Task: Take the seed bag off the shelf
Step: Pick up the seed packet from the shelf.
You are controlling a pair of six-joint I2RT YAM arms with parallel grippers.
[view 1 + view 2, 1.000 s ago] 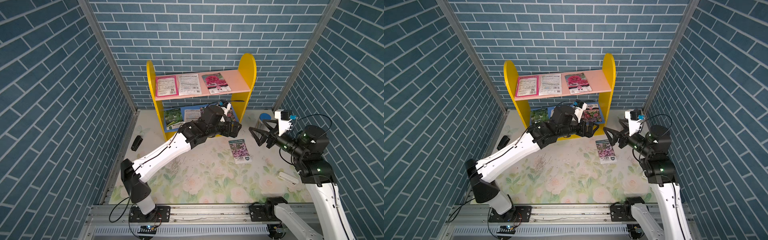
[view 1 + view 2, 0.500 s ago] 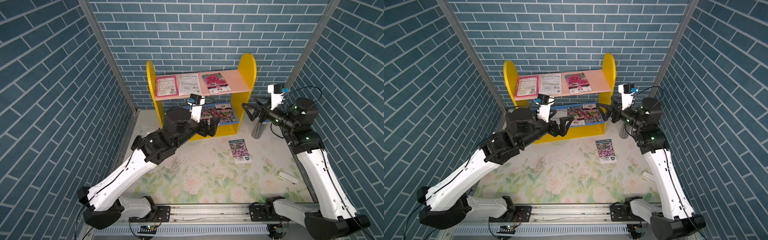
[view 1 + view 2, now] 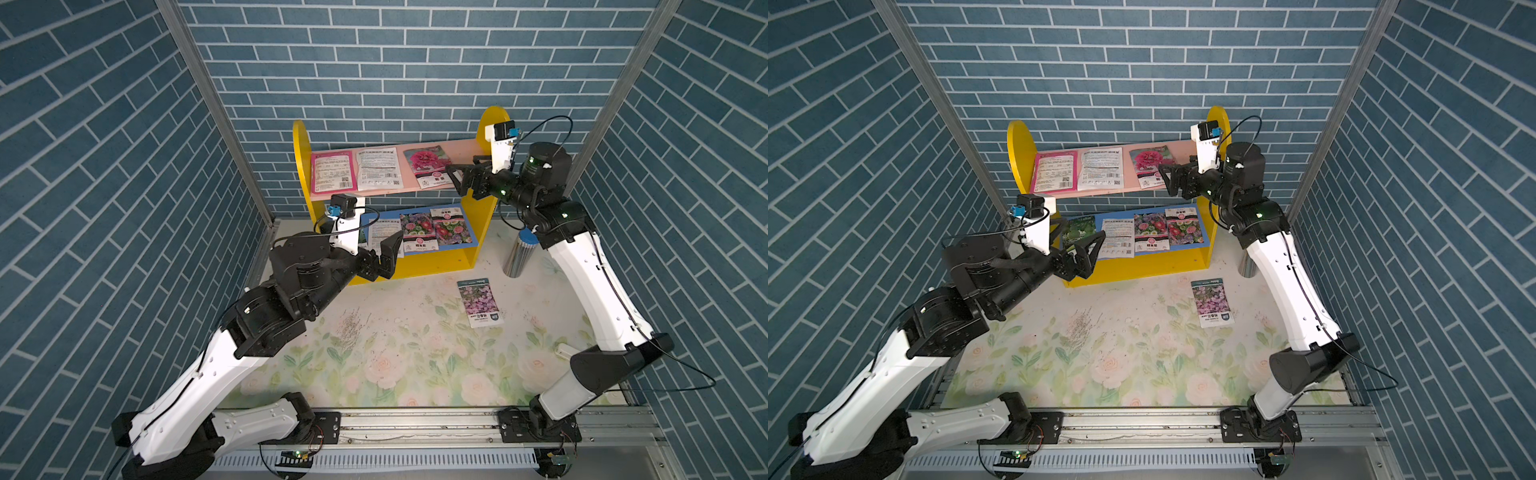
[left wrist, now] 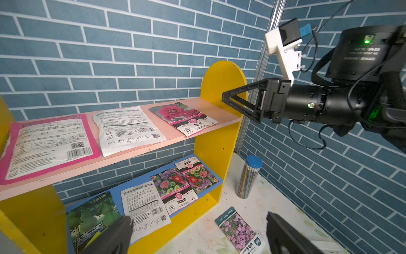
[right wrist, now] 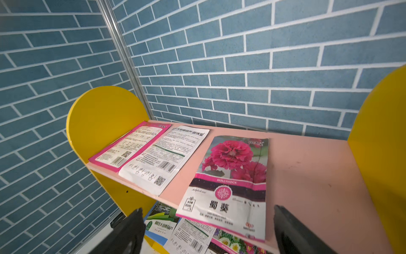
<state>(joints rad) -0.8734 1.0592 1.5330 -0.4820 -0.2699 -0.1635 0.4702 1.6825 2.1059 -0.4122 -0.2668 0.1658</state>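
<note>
- I see the shelf [image 3: 436, 266] standing at the back edge of the floral table [image 3: 374, 357], against the brick wall.
- The hollyhock seed bag [image 3: 428, 166] lies flat on the pink upper board [image 3: 463, 150]. It is the rightmost of three bags there, slightly skewed, and its lower end hangs over the board's front edge.
- Next to it on that board are a white bag [image 3: 379, 168] and a pink-bordered bag [image 3: 332, 171], side by side.
- My right gripper [image 3: 460, 164] sits level with the upper board at its right end, in front of the yellow right panel. Its jaws are spread wide with nothing between them. It points at the hollyhock seed bag and is near it; from the left wrist view it is not touching.
- My left gripper [image 3: 1079, 237] hangs in front of the left end of the blue lower board [image 3: 382, 214], jaws wide as well, empty.
- The lower board carries a row of four bags [image 3: 419, 230].
- A purple-flower bag [image 3: 480, 302] lies on the table before the shelf's right end.
- A steel cylinder [image 3: 519, 257] with a blue cap stands upright just beside the right panel.
</note>
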